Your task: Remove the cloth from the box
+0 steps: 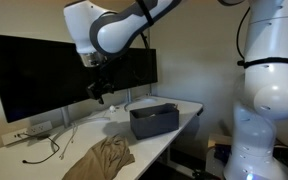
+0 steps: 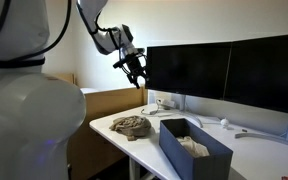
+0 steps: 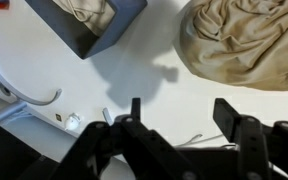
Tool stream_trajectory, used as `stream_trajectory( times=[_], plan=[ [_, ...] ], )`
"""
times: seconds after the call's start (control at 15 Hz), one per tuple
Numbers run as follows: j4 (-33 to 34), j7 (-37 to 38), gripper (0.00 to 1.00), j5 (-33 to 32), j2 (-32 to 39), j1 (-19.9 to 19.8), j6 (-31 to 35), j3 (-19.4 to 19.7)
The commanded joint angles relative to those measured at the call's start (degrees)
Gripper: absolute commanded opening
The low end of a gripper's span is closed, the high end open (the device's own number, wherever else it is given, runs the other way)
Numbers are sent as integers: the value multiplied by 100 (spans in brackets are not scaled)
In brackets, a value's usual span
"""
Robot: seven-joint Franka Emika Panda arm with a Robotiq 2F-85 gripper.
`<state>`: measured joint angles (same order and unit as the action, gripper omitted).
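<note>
A dark grey box stands on the white desk; it also shows in an exterior view and in the wrist view. A pale cloth lies inside it, seen in the wrist view too. A tan cloth lies crumpled on the desk beside the box, also visible in an exterior view and the wrist view. My gripper hangs high above the desk between box and tan cloth. Its jaws are open and empty.
Two black monitors stand along the back of the desk. Cables and a power strip lie near them. A white cable curves on the desk. A wooden partition borders one end.
</note>
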<state>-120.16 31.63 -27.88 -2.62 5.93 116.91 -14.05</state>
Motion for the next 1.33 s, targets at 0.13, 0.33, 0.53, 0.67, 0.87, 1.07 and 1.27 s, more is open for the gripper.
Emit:
stream_trajectory(
  times=[0.13, 0.33, 0.53, 0.67, 0.87, 1.07, 1.27],
  plan=[
    [-798, -1656, 100, 1501, -620, -328, 93, 953],
    [-1206, -2309, 100, 1650, -717, -578, 34, 1371],
    [-1503, -2588, 100, 1482, -672, -852, 251, 1702],
    [-1675, -2687, 100, 1464, -586, -1031, 568, 1906],
    [-1781, -2848, 100, 1499, -281, -1282, 1121, 2190],
    [-1777, -3098, 100, 1593, 121, -1479, 1745, 2432],
    [-1610, -3451, 100, 1949, 588, -1594, 2129, 2568]
  ],
)
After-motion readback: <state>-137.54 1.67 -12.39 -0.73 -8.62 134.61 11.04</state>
